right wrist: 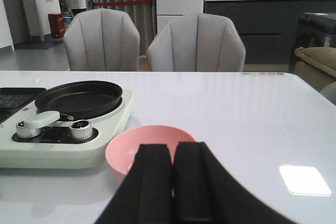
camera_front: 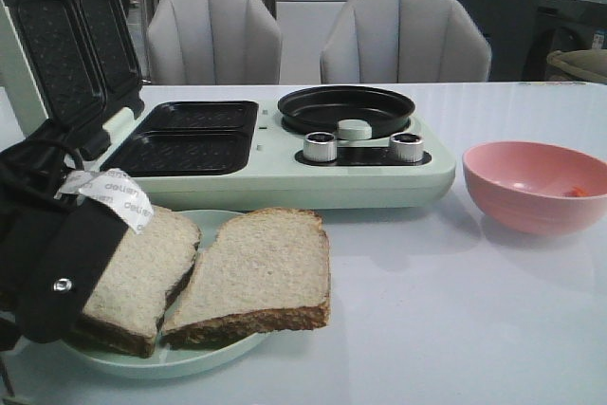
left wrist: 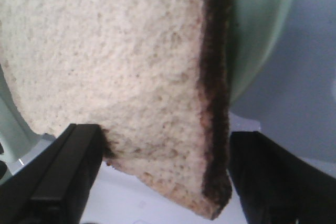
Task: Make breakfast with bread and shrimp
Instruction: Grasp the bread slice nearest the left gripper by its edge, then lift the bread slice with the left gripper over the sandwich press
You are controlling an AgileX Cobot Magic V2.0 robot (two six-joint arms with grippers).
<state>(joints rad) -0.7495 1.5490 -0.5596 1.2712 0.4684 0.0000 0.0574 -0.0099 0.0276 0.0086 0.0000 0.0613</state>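
Observation:
Two bread slices lie side by side on a pale green plate (camera_front: 190,358) at the front left: the left slice (camera_front: 142,267) and the right slice (camera_front: 261,272). My left gripper (left wrist: 165,132) is open and straddles a corner of the left slice (left wrist: 115,61), with a black finger close to the crust on each side. In the front view the left arm (camera_front: 57,272) covers that slice's left edge. The shrimp (camera_front: 577,193) is a small orange piece inside the pink bowl (camera_front: 536,182) at the right. My right gripper (right wrist: 172,148) is nearly shut, just on the near side of the pink bowl (right wrist: 131,148).
A pale green breakfast maker (camera_front: 285,173) stands behind the plate. Its grill lid (camera_front: 66,45) is raised at the left, the two black grill plates (camera_front: 185,139) are bare, and a round black pan (camera_front: 346,106) sits on its right half. Two grey chairs (camera_front: 403,40) stand beyond the table.

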